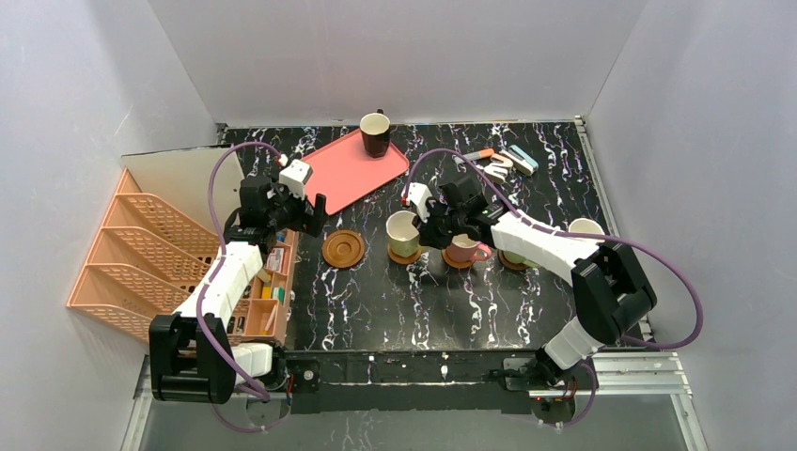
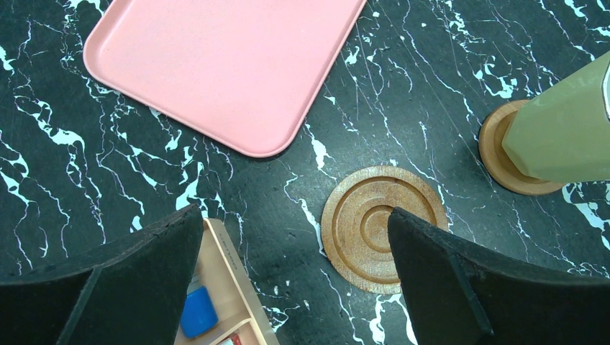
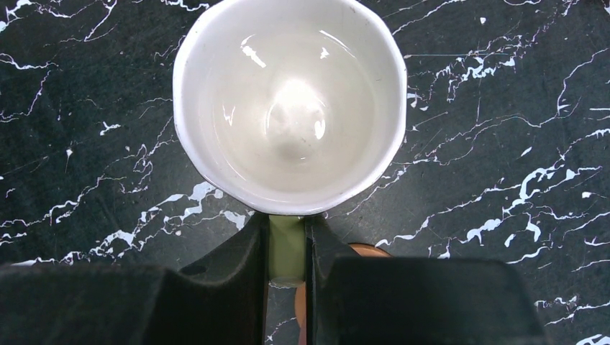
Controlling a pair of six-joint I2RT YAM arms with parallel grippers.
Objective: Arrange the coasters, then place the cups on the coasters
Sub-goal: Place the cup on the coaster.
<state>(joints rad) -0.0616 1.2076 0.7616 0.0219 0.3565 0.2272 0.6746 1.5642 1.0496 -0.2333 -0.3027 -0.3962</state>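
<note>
Clamping the handle (image 3: 286, 253) of the yellow-green cup (image 3: 291, 100) in the right gripper (image 3: 286, 241), squarely over its coaster (image 2: 493, 149) (with the left gripper (image 2: 293, 237), jaws wide apart, hanging nearer the bare coaster (image 2: 360, 223) just to the left).

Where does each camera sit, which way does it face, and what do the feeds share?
Top external: above and behind the robot, looking down on the black marbled table; both white arms show.
Left wrist: looks down past the open left gripper at a bare ringed wooden coaster and pink rectangular tray.
Right wrist: looks straight down into the yellow-green ceramic mug, right gripper shut on its handle.
Shared: all three show that mug.
</note>
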